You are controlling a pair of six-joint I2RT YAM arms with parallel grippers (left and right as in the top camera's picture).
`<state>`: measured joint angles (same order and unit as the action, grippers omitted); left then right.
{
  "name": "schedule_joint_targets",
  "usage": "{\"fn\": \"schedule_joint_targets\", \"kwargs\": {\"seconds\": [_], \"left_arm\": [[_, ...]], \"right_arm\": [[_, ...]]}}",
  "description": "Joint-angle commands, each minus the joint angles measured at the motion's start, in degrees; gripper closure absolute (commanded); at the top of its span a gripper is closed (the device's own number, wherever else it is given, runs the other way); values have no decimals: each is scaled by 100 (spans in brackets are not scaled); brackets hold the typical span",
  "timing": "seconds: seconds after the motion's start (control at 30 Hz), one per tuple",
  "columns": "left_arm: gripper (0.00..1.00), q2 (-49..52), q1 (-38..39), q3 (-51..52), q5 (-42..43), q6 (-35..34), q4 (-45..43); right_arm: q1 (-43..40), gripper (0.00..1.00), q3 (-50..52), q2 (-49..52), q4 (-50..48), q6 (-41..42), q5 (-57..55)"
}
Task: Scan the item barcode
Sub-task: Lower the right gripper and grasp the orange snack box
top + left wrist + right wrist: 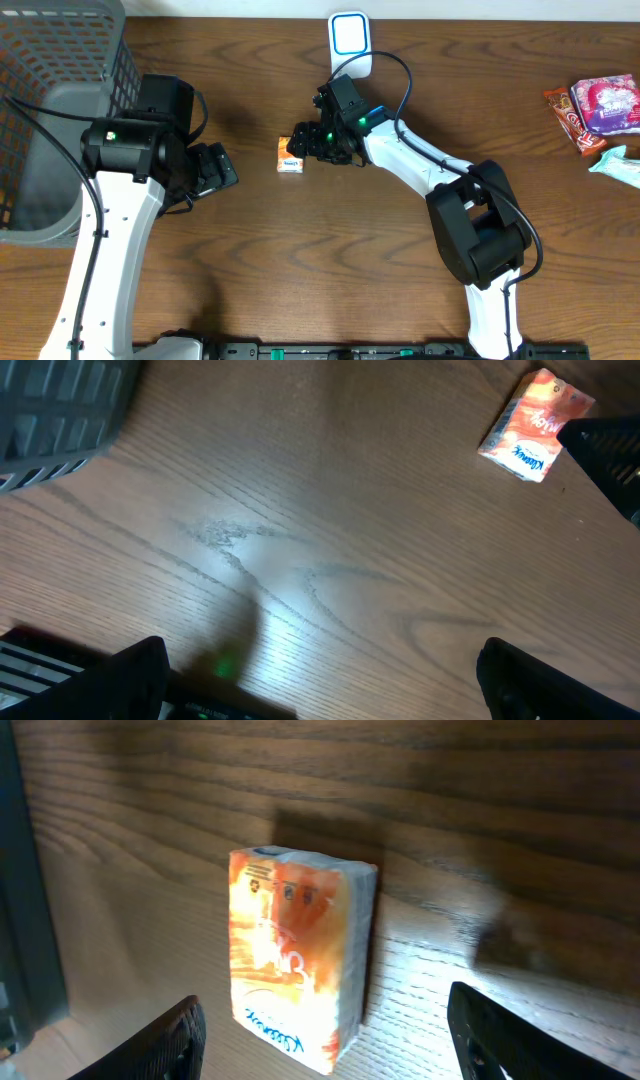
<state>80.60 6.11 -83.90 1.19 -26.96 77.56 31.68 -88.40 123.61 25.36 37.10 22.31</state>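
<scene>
Tissue pack (295,955), glossy orange rectangular block, is lying on wood-grain counter (300,560) | right fingers (165,1040) are straddling it, parted, not touching | left fingers (120,680) are hanging spread wide.

Tissue pack (290,157): small, orange and white, printed face up, lying flat mid-scene
Scanner (350,40): white, blue-lit face, far centre, beyond the pack, slightly right

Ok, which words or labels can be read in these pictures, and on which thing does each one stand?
"Kleenex": blue letters on the orange tissue pack.
Other print on that pack: too blurred to read.
Snack packets, far right: print too small to read.
</scene>
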Motion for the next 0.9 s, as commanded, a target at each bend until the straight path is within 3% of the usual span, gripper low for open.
{"fn": "schedule_joint_targets", "kwargs": {"seconds": [0.0,0.57,0.63,0.67,0.73,0.77,0.8,0.87], "left_arm": [[2,26,-20,-22,-33,17,15],[2,26,-20,-22,-31,15,17],[2,26,-20,-22,-31,17,17],[2,26,-20,-22,-31,17,17],[2,26,-20,-22,-33,17,17],[2,26,-20,-22,-33,15,15],[2,26,-20,-22,-33,15,15],[2,26,-20,-22,-31,15,17]], "right_arm": [[11,28,35,92,15,61,-103],[251,31,35,505,-361,422,-352],[275,38,35,595,-345,422,-354],[286,50,35,638,-332,422,-354],[286,83,35,667,-319,420,-299],[286,93,35,675,-306,420,-234],[278,99,35,675,-302,415,-175],[247,99,35,667,-319,396,76]]}}
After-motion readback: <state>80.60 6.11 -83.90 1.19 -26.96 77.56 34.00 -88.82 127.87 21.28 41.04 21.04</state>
